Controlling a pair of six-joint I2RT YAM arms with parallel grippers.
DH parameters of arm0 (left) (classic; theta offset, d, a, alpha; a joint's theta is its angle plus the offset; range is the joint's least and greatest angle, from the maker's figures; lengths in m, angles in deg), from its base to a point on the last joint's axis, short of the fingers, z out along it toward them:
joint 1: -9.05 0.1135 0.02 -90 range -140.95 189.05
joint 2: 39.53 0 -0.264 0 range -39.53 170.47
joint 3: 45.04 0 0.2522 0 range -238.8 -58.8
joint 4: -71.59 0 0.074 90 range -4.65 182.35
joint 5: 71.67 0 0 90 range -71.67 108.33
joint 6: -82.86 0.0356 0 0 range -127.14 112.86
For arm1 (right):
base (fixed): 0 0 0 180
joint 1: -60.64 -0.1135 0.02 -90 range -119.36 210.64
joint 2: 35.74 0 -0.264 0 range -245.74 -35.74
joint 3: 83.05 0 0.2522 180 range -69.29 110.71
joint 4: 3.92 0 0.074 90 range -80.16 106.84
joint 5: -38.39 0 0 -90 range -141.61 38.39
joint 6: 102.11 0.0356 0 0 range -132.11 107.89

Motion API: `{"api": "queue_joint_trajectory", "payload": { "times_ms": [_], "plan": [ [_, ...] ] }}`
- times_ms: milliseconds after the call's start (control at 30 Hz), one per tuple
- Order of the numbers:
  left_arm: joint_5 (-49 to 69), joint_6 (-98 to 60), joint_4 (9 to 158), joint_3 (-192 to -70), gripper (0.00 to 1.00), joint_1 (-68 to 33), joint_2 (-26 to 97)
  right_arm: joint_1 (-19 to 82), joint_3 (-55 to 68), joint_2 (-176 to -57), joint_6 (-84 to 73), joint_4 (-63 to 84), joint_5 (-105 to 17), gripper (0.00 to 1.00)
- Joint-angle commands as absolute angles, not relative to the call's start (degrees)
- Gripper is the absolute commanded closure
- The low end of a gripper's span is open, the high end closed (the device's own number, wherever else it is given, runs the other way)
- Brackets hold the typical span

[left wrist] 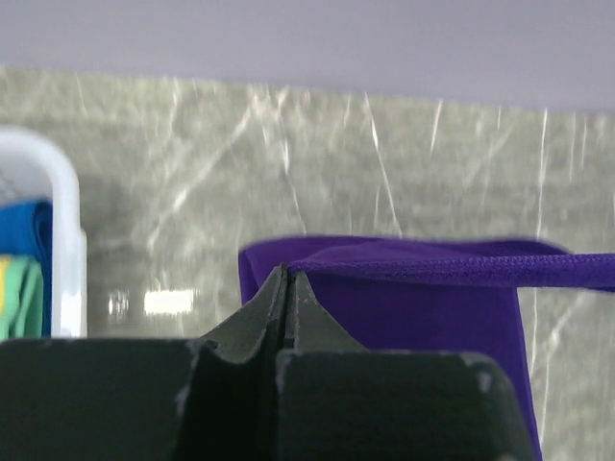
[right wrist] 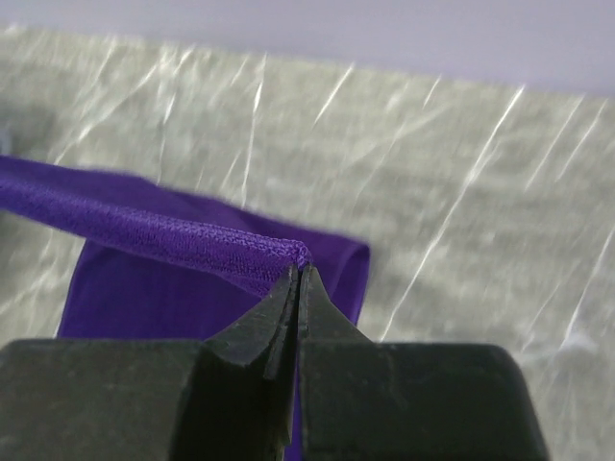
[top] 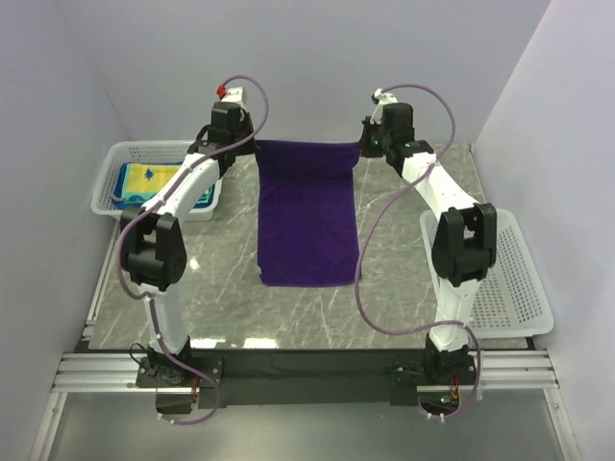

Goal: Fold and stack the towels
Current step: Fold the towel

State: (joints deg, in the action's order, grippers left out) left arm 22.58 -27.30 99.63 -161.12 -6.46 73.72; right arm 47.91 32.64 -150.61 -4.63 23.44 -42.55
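A plain purple towel (top: 307,226) lies lengthwise on the marble table, its far end lifted and stretched between both grippers. My left gripper (top: 252,146) is shut on the towel's far left corner. My right gripper (top: 363,144) is shut on the far right corner. In the left wrist view the closed fingertips (left wrist: 286,274) pinch the towel hem (left wrist: 432,269), which runs off to the right. In the right wrist view the closed gripper (right wrist: 301,271) pinches the hem's end (right wrist: 192,240). More towels (top: 149,182), yellow and blue, lie in the left basket.
A white mesh basket (top: 115,158) stands at the far left holding the other towels; its rim (left wrist: 67,240) shows in the left wrist view. A second white mesh basket (top: 514,288) sits at the right edge. Grey walls close in the back and sides.
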Motion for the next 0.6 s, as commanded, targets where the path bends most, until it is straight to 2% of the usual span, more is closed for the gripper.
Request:
{"api": "queue_joint_trajectory", "payload": {
  "times_ms": [0, 200, 567],
  "plan": [
    [21.6, -25.9, 97.9, -156.1, 0.99, -5.4, 65.3, 48.5, 28.3, -142.4, -6.1, 22.9, -42.6, 1.00],
    [19.4, -29.1, 105.3, -148.0, 0.99, -5.4, 59.5, 47.5, 16.6, -134.9, -3.8, 24.6, -41.6, 1.00],
    [16.4, -37.4, 108.6, -128.7, 0.99, -5.5, 48.9, 44.4, -4.2, -120.7, 0.2, 25.7, -42.6, 1.00]
  ]
}}
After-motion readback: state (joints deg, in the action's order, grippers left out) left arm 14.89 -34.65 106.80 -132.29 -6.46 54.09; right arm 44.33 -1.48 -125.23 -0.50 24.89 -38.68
